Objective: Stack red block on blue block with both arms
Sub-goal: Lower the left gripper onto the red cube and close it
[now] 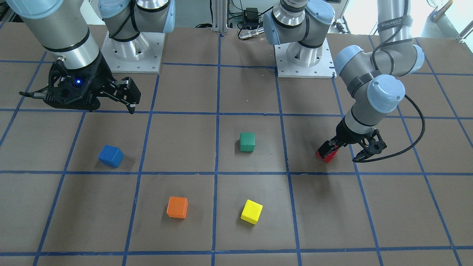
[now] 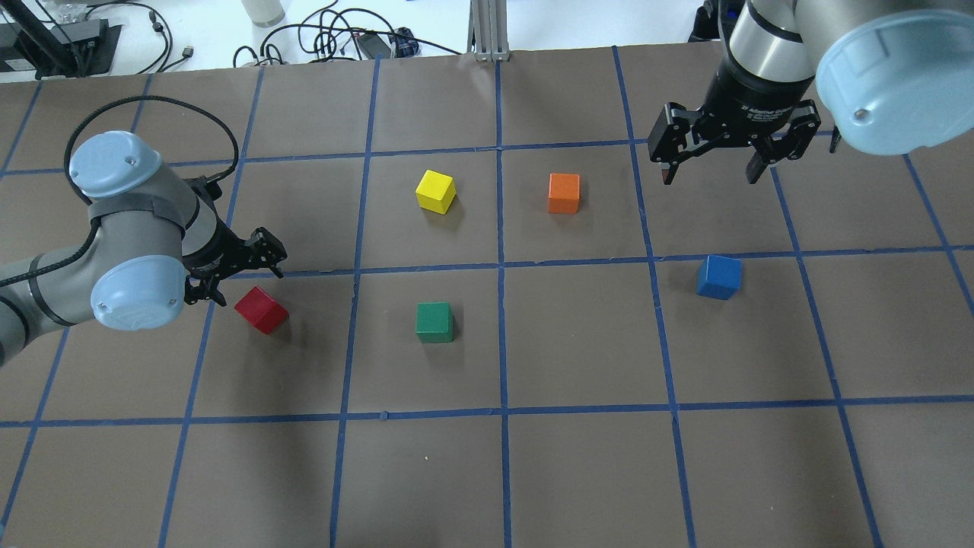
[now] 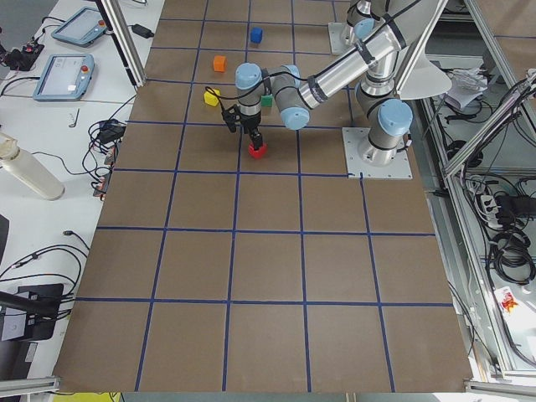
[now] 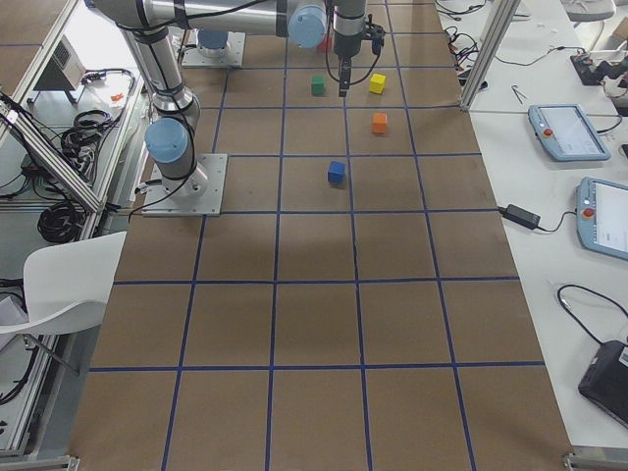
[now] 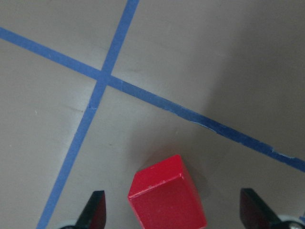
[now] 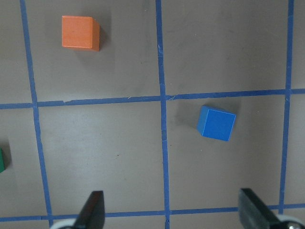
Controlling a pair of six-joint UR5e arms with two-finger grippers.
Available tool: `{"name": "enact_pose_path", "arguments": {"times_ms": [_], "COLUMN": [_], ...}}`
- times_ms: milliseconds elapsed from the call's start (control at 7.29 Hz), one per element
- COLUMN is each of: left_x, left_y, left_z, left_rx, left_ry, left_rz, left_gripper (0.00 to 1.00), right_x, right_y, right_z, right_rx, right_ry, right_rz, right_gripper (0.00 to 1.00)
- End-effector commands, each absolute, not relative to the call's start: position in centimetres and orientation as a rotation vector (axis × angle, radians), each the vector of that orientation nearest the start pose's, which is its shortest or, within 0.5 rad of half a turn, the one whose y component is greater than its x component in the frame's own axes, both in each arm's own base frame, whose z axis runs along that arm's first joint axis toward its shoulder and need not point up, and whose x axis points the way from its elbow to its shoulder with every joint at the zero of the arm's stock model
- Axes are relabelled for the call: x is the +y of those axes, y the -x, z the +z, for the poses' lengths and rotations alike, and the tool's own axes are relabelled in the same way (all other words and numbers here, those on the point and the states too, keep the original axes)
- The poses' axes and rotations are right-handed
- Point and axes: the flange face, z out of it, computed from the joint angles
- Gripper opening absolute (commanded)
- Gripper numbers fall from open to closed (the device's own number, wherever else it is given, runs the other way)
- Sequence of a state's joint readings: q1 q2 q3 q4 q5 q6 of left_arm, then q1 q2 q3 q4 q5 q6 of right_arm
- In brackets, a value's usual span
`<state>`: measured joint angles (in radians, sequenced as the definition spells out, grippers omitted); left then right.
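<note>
The red block (image 2: 261, 310) lies on the table at my left, turned askew to the tape grid. My left gripper (image 2: 236, 272) is open and hangs just over it. In the left wrist view the red block (image 5: 167, 198) sits between the two spread fingertips (image 5: 95, 210), untouched. From the front, one finger partly covers the red block (image 1: 326, 156). The blue block (image 2: 718, 276) rests alone on the right side, also seen from the front (image 1: 110, 155) and in the right wrist view (image 6: 216, 123). My right gripper (image 2: 711, 171) is open, empty and high over the table near the blue block.
A green cube (image 2: 434, 322) sits mid-table between the two blocks. A yellow cube (image 2: 436, 191) and an orange cube (image 2: 564, 192) lie farther out. Blue tape lines grid the brown table (image 2: 578, 472). The arm bases (image 1: 305, 55) stand at the robot's edge.
</note>
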<state>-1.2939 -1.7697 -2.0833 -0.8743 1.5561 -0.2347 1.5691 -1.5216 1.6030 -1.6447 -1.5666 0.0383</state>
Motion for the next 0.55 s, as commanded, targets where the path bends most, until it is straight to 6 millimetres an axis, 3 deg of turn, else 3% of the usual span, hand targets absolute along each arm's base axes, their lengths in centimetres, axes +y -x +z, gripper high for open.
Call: {"name": "enact_pose_path", "arguments": {"times_ms": [0, 137, 411], "left_x": [-49.0, -49.0, -49.0], "left_y": [-0.2, -1.2, -2.4], "left_z": [20.9, 20.6, 20.4], "left_rx": [3.045, 3.035, 3.028], "left_ry": [0.841, 0.870, 0.891], "left_rz": [0.067, 0.077, 0.084], "left_gripper": [0.93, 0.85, 0.83], "right_x": [-51.1, -51.1, -51.0], "right_y": [-13.3, -13.3, -13.3], "right_z": [45.4, 45.3, 45.2], "right_rx": [3.136, 3.137, 3.138], "right_ry": [-0.065, -0.063, -0.063], "right_rz": [0.017, 0.017, 0.029], "right_gripper": [1.00, 1.00, 1.00]}}
